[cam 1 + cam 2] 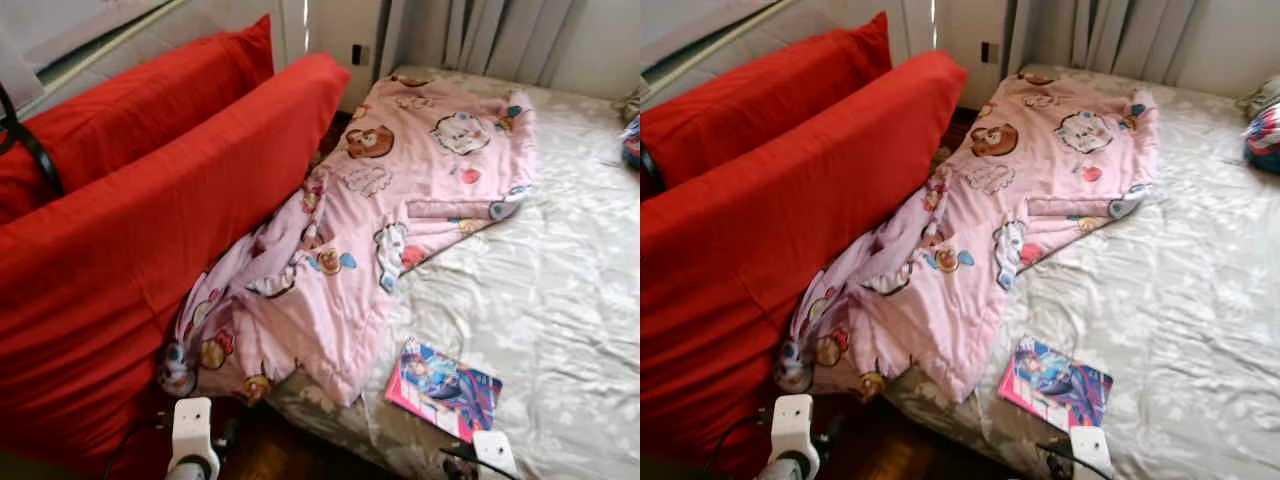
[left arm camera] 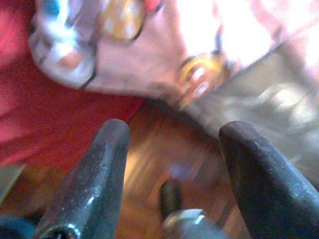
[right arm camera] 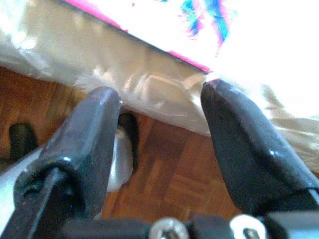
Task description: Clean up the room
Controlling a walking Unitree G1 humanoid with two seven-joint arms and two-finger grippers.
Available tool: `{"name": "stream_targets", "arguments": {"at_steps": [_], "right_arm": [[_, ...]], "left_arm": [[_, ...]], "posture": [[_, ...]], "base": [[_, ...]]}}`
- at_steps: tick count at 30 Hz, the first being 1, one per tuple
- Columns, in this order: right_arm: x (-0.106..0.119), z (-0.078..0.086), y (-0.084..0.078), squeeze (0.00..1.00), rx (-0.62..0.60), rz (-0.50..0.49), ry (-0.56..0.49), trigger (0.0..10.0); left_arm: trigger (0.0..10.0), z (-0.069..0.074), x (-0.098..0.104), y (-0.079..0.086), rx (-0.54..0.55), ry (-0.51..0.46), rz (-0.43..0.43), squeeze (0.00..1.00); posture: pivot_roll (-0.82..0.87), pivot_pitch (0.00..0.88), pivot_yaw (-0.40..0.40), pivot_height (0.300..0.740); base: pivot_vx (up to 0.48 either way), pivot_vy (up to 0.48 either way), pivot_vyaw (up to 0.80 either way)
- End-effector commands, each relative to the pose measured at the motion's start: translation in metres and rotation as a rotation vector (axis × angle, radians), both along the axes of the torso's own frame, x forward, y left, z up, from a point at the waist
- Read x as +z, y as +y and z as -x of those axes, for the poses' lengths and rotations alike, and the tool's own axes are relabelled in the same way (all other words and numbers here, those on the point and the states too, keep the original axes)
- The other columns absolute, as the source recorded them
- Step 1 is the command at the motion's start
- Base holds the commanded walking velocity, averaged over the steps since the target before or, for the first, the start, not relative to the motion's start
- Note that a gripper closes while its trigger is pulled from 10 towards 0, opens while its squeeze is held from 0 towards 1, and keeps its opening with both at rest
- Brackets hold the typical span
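**Robot body: visible hardware**

Left arm: white moulded wrist housing, rounded at the top, with a dark ring-shaped part at its lower end and a thin black cable running off beside it.

Right arm: white block-shaped housing with black parts beneath.

Left gripper: two black fingers, glossy, rounded tips, tapering; a silver tube with a black end in view beyond them, near the floor.

Right gripper: two matching black fingers, scuffed sheen; silver screw heads at the base.
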State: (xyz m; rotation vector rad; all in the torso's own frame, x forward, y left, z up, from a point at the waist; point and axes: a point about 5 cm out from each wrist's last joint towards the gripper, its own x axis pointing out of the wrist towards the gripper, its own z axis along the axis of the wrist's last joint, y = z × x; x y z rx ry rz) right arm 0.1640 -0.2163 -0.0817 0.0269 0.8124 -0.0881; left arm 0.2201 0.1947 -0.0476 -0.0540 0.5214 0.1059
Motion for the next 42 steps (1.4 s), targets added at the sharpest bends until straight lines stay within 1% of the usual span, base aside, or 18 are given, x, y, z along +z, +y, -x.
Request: {"name": "stream_targets", "arguments": {"at_steps": [1, 3, 4, 6, 9, 10, 11, 12, 13, 14, 17, 23, 29, 32, 33, 35, 36, 42], "right_arm": [[0.0, 0.005, 0.001, 0.0, -0.047, -0.037, -0.043, 10.0], [0.0, 0.005, 0.001, 0.0, -0.052, -0.044, -0.059, 10.0], [0.002, 0.004, 0.001, 0.0, -0.057, -0.055, -0.094, 10.0], [0.005, 0.003, 0.0, 0.0, -0.063, -0.061, -0.131, 10.0], [0.008, 0.002, 0.001, 0.0, -0.06, -0.091, -0.182, 10.0], [0.008, 0.002, 0.001, 0.0, -0.06, -0.091, -0.182, 10.0], [0.035, -0.039, 0.008, 0.0, 0.02, -0.064, -0.373, 10.0], [0.035, -0.039, 0.008, 0.0, 0.02, -0.064, -0.373, 10.0], [0.076, -0.082, 0.02, 0.0, 0.085, -0.043, -0.605, 10.0], [0.087, -0.089, 0.022, 0.0, 0.096, -0.034, -0.667, 10.0], [0.094, -0.09, 0.022, 0.0, 0.087, -0.029, -0.72, 10.0], [0.092, -0.083, 0.03, 0.0, 0.034, -0.074, -0.724, 10.0], [0.093, -0.079, 0.032, 0.0, 0.046, -0.058, -0.711, 10.0], [0.093, -0.078, 0.03, 0.0, 0.036, -0.048, -0.698, 10.0], [0.091, -0.078, 0.029, 0.0, 0.03, -0.042, -0.678, 10.0], [0.089, -0.079, 0.03, 0.0, 0.03, -0.04, -0.663, 10.0], [0.088, -0.081, 0.032, 0.0, 0.036, -0.041, -0.643, 10.0], [0.086, -0.083, 0.033, 0.0, 0.053, -0.031, -0.618, 10.0]], "left_arm": [[10.0, -0.004, 0.009, 0.004, 0.007, -0.091, 0.002, 0.0], [10.0, -0.007, 0.013, 0.004, 0.0, -0.123, -0.001, 0.0], [10.0, -0.01, 0.022, 0.004, -0.005, -0.196, 0.0, 0.0], [10.0, -0.012, 0.03, 0.004, -0.009, -0.253, 0.004, 0.0], [10.0, -0.008, 0.042, 0.006, -0.015, -0.328, -0.001, 0.0], [10.0, -0.008, 0.042, 0.006, -0.015, -0.328, -0.001, 0.0], [10.0, -0.004, 0.046, 0.007, -0.015, -0.353, -0.003, 0.0], [10.0, -0.004, 0.046, 0.007, -0.015, -0.353, -0.003, 0.0], [10.0, -0.001, 0.049, 0.008, -0.017, -0.366, -0.005, 0.0], [10.0, 0.0, 0.051, 0.008, -0.019, -0.374, -0.007, 0.0], [10.0, 0.001, 0.057, 0.008, -0.021, -0.4, -0.012, 0.0], [10.0, 0.0, 0.073, 0.005, -0.045, -0.44, -0.017, 0.0], [10.0, 0.0, 0.077, 0.003, -0.059, -0.448, -0.019, 0.0], [10.0, -0.004, 0.078, 0.004, -0.042, -0.449, -0.022, 0.0], [10.0, -0.009, 0.08, 0.004, -0.012, -0.456, -0.014, 0.0], [10.0, -0.012, 0.081, 0.002, -0.005, -0.462, -0.008, 0.0], [10.0, -0.016, 0.084, -0.001, -0.003, -0.467, -0.001, 0.0], [10.0, -0.018, 0.086, -0.006, -0.02, -0.463, 0.006, 0.0]], "posture": [[-0.08, 0.17, -0.009, 0.74], [-0.08, 0.171, -0.009, 0.74], [-0.08, 0.175, -0.01, 0.74], [-0.07, 0.177, -0.011, 0.74], [-0.08, 0.182, -0.005, 0.74], [-0.08, 0.182, -0.005, 0.74], [-0.08, 0.184, -0.007, 0.74], [-0.08, 0.184, -0.007, 0.74], [-0.08, 0.185, -0.008, 0.74], [-0.08, 0.186, -0.009, 0.74], [-0.08, 0.19, -0.01, 0.74], [-0.07, 0.192, -0.01, 0.74], [-0.07, 0.192, -0.014, 0.74], [-0.07, 0.19, -0.018, 0.74], [-0.07, 0.19, -0.019, 0.74], [-0.08, 0.188, -0.02, 0.74], [-0.08, 0.186, -0.021, 0.735], [-0.08, 0.182, -0.019, 0.705]], "base": [[0.0, 0.0, 0.0], [0.0, 0.0, 0.0], [0.0, 0.0, 0.0], [0.0, 0.0, 0.0], [0.0, 0.0, 0.0], [0.0, 0.0, 0.0], [0.0, 0.0, 0.0], [0.0, 0.0, 0.0], [0.0, 0.0, 0.0], [0.0, 0.0, 0.0], [0.0, 0.0, 0.0], [0.0, 0.0, 0.0], [0.0, 0.0, 0.0], [0.0, 0.0, 0.0], [0.0, 0.0, 0.0], [0.0, 0.0, 0.0], [0.0, 0.0, 0.0], [0.0, 0.0, 0.0]]}}
